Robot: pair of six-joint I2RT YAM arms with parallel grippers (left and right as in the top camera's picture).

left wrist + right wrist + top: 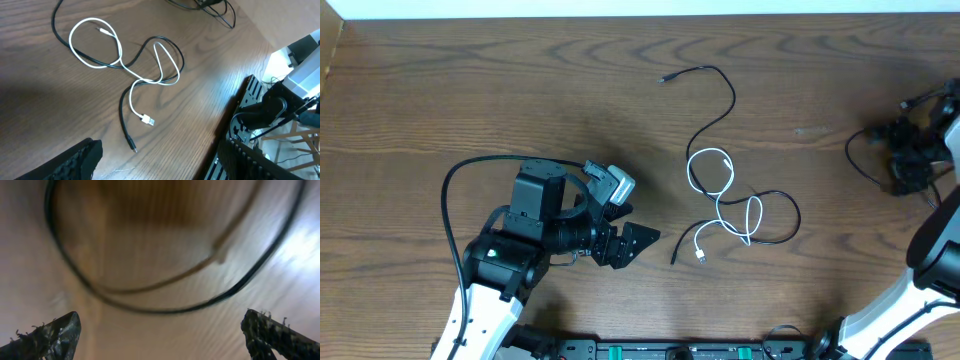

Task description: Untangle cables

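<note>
Cables: white cable looped through black cable, mid-table, right of centre.
Handling: probably light, limp, slippery; pinch near a plug.
Left end effector: spread, empty.
Right end effector: spread, empty.

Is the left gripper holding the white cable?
No, the white cable lies loose on the table ahead of the left gripper, which is open and empty.
</note>
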